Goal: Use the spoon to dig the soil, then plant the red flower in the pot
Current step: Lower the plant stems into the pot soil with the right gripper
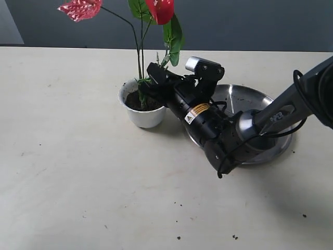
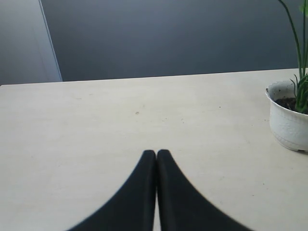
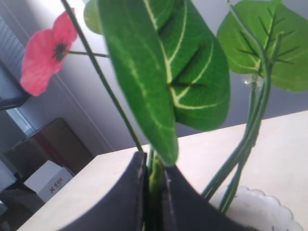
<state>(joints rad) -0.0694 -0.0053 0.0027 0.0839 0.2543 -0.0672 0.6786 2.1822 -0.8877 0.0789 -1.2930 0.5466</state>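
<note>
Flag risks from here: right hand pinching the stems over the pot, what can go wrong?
1. The right hand is shut on the thin stems of the red flower just above the pot; the pinch may bruise them.
2. The blooms and leaves sit high above a small pot, so on release the plant may lean or tip if the soil is loose.
3. Withdrawing toward the plate could drag the pot sideways.
</note>
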